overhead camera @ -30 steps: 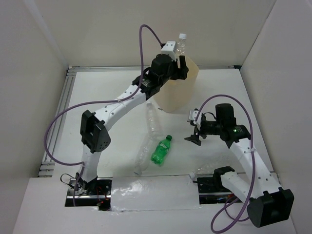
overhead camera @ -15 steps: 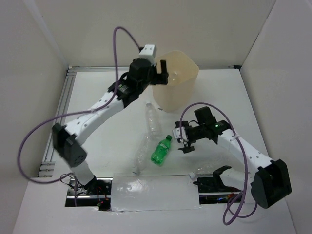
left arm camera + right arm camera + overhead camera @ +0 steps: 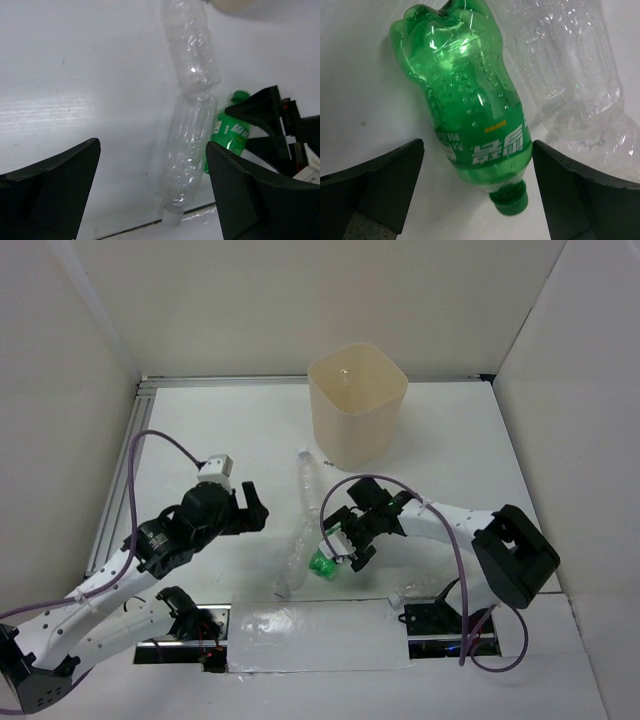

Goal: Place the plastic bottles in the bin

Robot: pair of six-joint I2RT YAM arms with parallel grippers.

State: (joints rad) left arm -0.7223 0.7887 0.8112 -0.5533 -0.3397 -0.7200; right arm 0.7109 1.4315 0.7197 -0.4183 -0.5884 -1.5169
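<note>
Green bottle (image 3: 465, 100) lies on the table (image 3: 360, 100) beside two clear bottles (image 3: 192, 55), apart from the bin (image 3: 352, 435). Its label (image 3: 490, 147) carries white characters that I cannot read. Right gripper (image 3: 477, 182) is spread wide on both sides of it, holding nothing. Left gripper (image 3: 152, 187) is also spread wide and empty.

Green bottle (image 3: 470, 110): translucent glossy plastic, smooth, fine droplets on the wall, printed film label.
Clear bottles (image 3: 192, 50): thin transparent plastic, ribbed and crumpled, shiny.
Bin (image 3: 352, 438): cream translucent plastic, satin-smooth.
Worktop (image 3: 450, 440): matt white, faint specks.
Right fingers (image 3: 375, 190): matt black plastic, slightly grainy.
</note>
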